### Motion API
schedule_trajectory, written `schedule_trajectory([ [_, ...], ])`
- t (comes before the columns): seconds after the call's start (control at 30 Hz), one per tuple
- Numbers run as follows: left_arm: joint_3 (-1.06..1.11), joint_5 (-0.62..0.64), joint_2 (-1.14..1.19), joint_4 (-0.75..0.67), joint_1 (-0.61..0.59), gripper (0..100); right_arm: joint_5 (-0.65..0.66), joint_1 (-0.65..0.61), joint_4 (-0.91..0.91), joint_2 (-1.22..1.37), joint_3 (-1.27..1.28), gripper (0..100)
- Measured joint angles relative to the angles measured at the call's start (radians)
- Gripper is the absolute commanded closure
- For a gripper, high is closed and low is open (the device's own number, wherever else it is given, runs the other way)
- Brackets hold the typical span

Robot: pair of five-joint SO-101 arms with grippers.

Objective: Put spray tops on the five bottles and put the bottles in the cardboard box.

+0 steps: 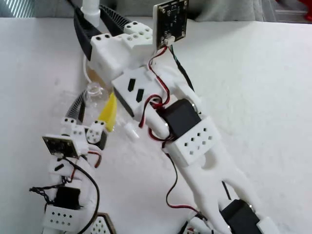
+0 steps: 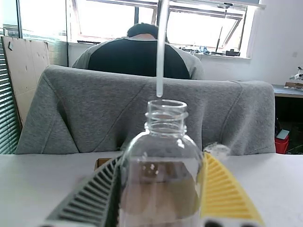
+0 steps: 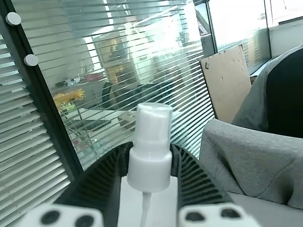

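A clear bottle point(image 2: 163, 179) stands upright between the grey and yellow fingers point(image 2: 227, 194) of my left gripper point(image 2: 163, 161), which is shut on it. Its neck is uncapped. Straight above the neck hangs the thin dip tube point(image 2: 160, 52) of a white spray top point(image 3: 151, 142), its end just over the mouth. My right gripper point(image 3: 151, 156) is shut on that spray top between black ribbed fingers. From above, the bottle point(image 1: 94, 92) sits left of centre in my left gripper point(image 1: 97, 95), and my right gripper point(image 1: 95, 22) holds the spray top point(image 1: 91, 10) at the far edge.
The right arm point(image 1: 190, 136) crosses the white table point(image 1: 263, 87) diagonally from near right to far left. A small white piece point(image 1: 130, 130) lies beside the yellow finger. A grey cloth-covered chair back point(image 2: 71, 113) stands behind the table's far edge, with a cardboard sheet point(image 2: 23, 71) leaning beyond.
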Motion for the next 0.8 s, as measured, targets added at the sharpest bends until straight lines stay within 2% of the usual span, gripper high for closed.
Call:
schedule_trajectory([
  [0.8,0.000,0.000,0.000,0.000,0.000,89,0.000,0.018,0.084,0.000,0.028,98.2],
])
